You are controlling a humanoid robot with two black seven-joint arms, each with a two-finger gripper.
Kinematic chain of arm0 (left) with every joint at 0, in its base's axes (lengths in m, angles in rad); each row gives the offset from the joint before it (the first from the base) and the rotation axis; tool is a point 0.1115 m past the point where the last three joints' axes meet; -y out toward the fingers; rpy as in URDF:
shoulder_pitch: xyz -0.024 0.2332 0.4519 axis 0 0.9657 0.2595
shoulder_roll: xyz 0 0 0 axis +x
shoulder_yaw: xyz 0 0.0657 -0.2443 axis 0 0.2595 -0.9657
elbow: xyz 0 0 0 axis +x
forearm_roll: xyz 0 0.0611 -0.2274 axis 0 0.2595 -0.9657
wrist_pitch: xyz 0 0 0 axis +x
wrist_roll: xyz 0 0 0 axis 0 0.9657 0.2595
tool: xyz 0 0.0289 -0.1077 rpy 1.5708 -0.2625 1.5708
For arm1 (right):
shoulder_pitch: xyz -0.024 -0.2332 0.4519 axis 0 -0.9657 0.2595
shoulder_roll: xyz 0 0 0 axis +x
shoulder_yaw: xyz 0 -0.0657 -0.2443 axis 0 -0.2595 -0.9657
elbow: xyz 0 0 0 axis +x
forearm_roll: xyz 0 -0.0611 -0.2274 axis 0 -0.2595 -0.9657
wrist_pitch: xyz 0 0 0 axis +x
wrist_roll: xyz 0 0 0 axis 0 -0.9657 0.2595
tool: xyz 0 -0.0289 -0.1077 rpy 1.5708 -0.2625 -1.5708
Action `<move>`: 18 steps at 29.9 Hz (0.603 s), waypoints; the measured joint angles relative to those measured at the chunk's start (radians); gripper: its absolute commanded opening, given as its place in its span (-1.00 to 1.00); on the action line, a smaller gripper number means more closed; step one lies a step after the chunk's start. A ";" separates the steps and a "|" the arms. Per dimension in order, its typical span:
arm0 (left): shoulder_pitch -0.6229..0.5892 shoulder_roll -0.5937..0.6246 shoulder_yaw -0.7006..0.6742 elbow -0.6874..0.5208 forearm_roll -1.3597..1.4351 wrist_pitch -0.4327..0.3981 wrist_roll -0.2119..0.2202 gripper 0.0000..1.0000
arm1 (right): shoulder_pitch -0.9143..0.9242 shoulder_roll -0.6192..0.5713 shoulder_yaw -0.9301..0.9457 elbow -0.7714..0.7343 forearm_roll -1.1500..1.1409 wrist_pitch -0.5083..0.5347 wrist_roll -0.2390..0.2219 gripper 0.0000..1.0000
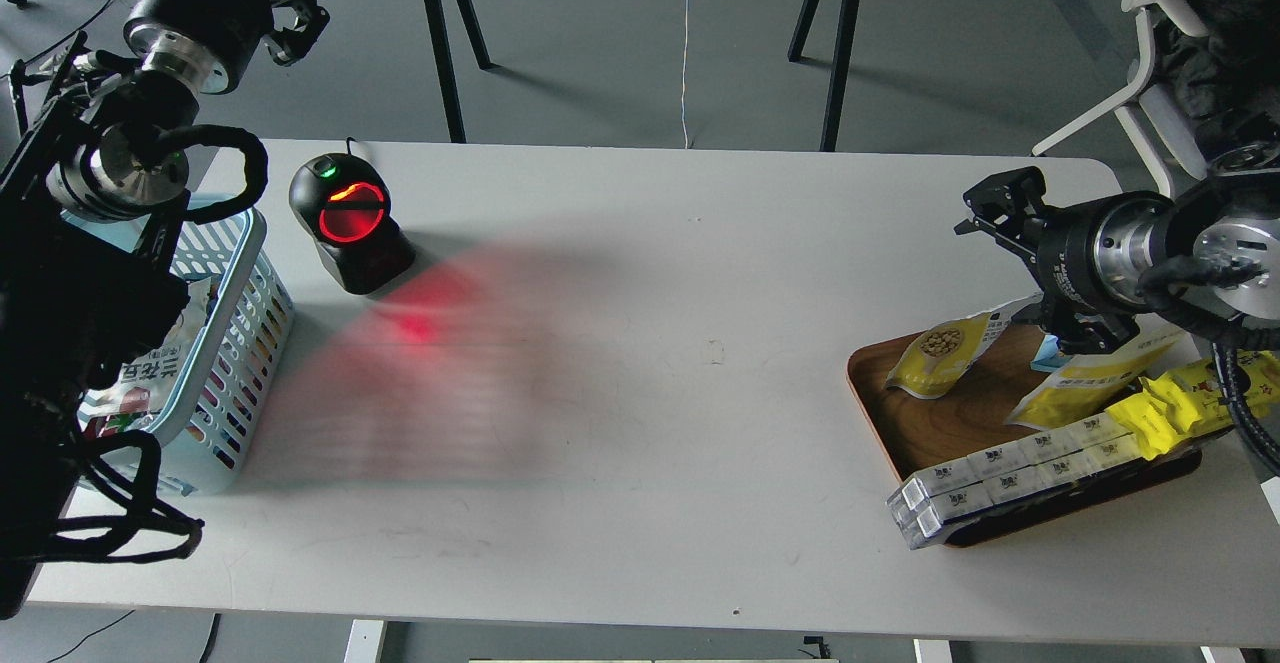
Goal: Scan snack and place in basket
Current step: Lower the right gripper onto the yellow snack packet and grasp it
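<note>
Nothing scanned yet, I judge: the flat yellow-and-white snack pouch (940, 355) lies on the brown wooden tray (872, 398) at the bench's right edge. The right end effector (995, 205) hovers above it, open, empty; the left end effector's (292, 15) opening I cannot tell. The light blue slotted plastic basket (240, 343) waits at the left edge.

Left arm hides most of the basket (235, 363) at table's left edge; packets inside partly seen. Right gripper (1000, 205) fingers spread open. Yellow wrappers (1190, 398) cut off behind the arm.
</note>
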 measured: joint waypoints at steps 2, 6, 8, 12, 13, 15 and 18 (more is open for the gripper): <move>0.000 0.000 0.000 0.000 0.000 0.000 0.000 1.00 | -0.021 0.001 0.017 -0.001 0.000 -0.012 0.000 0.63; 0.002 0.000 0.000 0.000 0.000 0.000 0.000 1.00 | -0.065 -0.006 0.053 -0.002 0.000 -0.020 0.000 0.09; 0.002 0.000 0.000 0.000 0.000 0.000 0.000 1.00 | -0.083 -0.007 0.060 -0.002 0.000 -0.021 -0.002 -0.05; 0.002 0.000 0.000 0.000 0.000 0.000 0.000 1.00 | -0.104 -0.007 0.064 -0.002 0.000 -0.022 -0.003 -0.23; 0.002 0.000 0.000 0.000 0.000 0.000 0.000 1.00 | -0.107 -0.007 0.064 -0.002 0.000 -0.022 -0.004 -0.28; 0.002 0.001 0.000 0.000 0.000 0.001 0.000 1.00 | -0.111 -0.008 0.064 -0.002 0.000 -0.023 -0.005 -0.39; 0.002 0.001 0.000 0.000 0.000 0.002 0.000 1.00 | -0.112 -0.010 0.064 -0.001 0.000 -0.023 -0.008 -1.00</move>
